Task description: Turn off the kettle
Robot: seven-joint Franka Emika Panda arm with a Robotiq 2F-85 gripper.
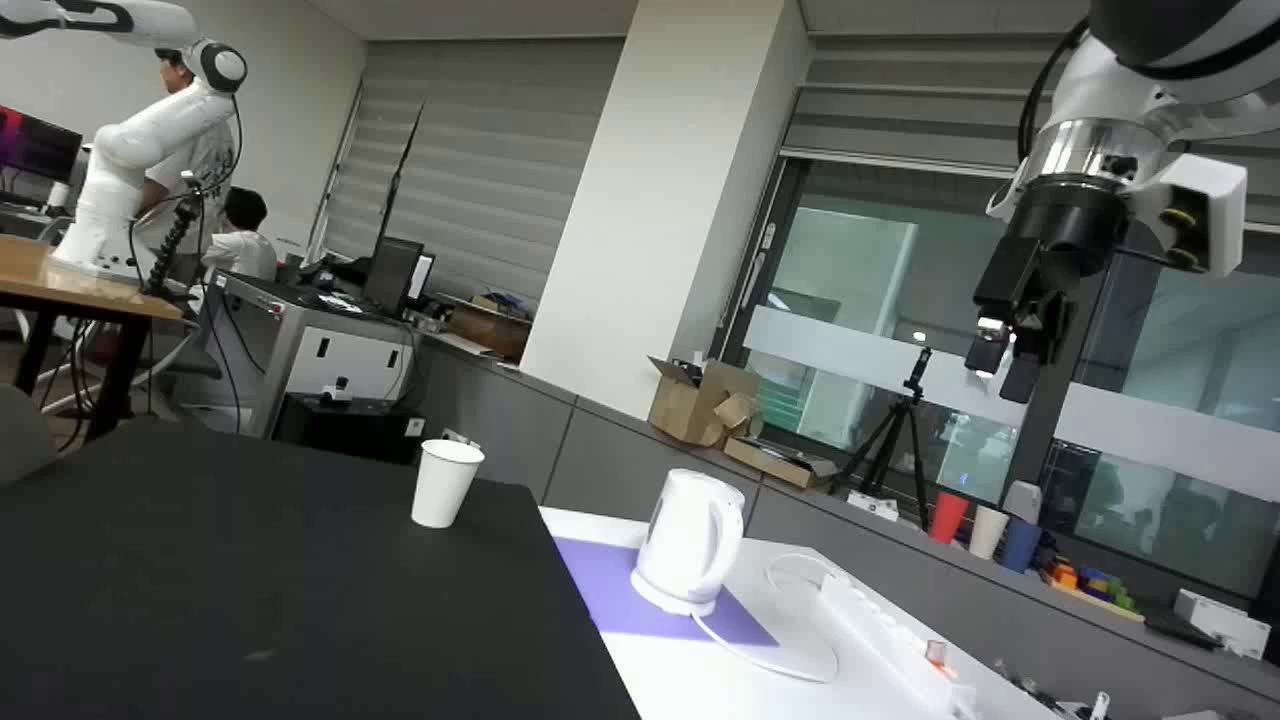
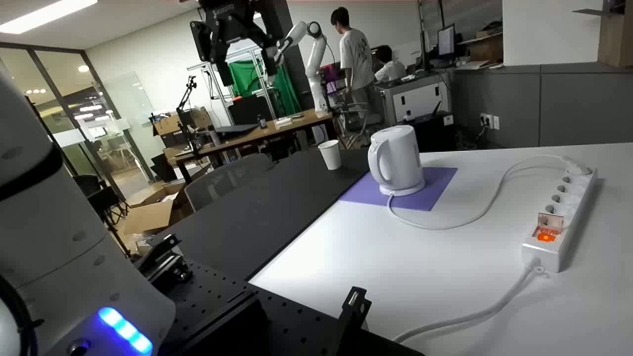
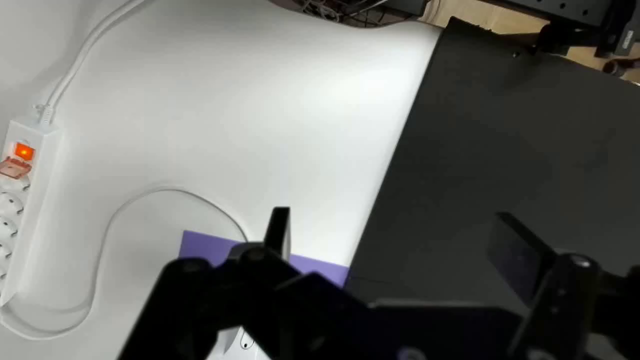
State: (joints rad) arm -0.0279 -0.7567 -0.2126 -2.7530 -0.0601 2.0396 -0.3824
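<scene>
The white kettle [image 1: 680, 550] stands upright on a purple sheet [image 1: 600, 590] on the white table. It also shows in an exterior view [image 2: 403, 155], with its handle on the left. In the wrist view a small part of the kettle [image 3: 239, 346] shows at the bottom; the gripper hides the rest. My gripper [image 1: 1003, 368] is high above the table, well apart from the kettle. It also shows at the top of an exterior view [image 2: 248, 76]. In the wrist view the gripper [image 3: 395, 225] has its fingers wide apart, with nothing between them.
A white power strip [image 2: 564, 217] with a lit orange switch [image 3: 24, 151] lies on the white table; the kettle's cord [image 2: 494, 195] runs to it. A white paper cup [image 1: 445, 485] stands on the black table [image 1: 250, 590], which adjoins the white one.
</scene>
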